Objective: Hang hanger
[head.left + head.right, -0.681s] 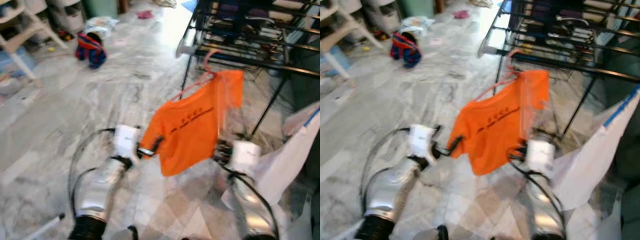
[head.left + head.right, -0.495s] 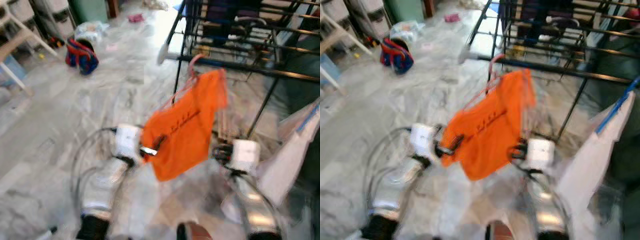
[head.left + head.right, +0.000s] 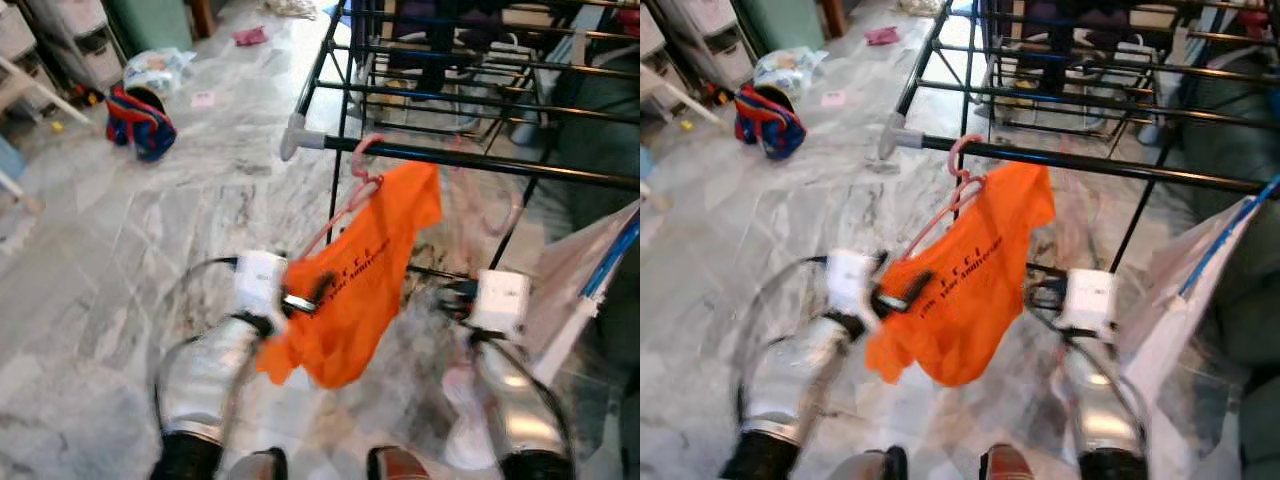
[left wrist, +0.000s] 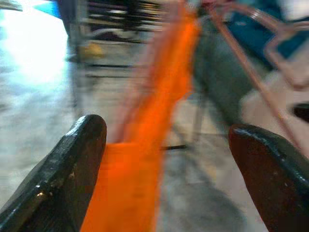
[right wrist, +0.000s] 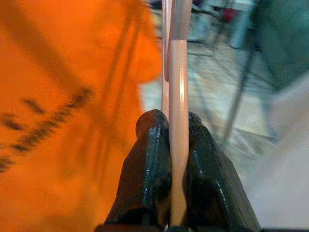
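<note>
**One hook at the rail, one still below**

Both eye views have shifted since the earlier frames: camera moved in, and the drying rack's front rail (image 3: 480,160) now runs right across the top of the scene instead of sitting far up in the corner. The T-shirt's pink hanger (image 3: 962,165) has come up with it. Its hook now sits at the rail, touching or just about over it (can't tell if it's carrying weight yet). So my read: the hanger in the right claw still has its hook below the rail, and raising it to the rail comes next.

Right claw (image 5: 170,145) is clamped narrow on a bar of a second pink hanger, fingers pressed to either side of it. Left claw (image 4: 164,159) is spread wide, holding nothing; the orange T-shirt (image 3: 350,290) hangs loose between its fingers (image 4: 72,164).

The T-shirt's hanger looks thin, pink plastic, tilted with the low end towards the left arm. T-shirt is draped unevenly on it, bunched at the bottom, dark lettering across the front. Marble floor (image 3: 130,260) below, whitish cloth on a blue hanger beside the right arm.

Risk: letting go before the hook is properly over the rail.
</note>
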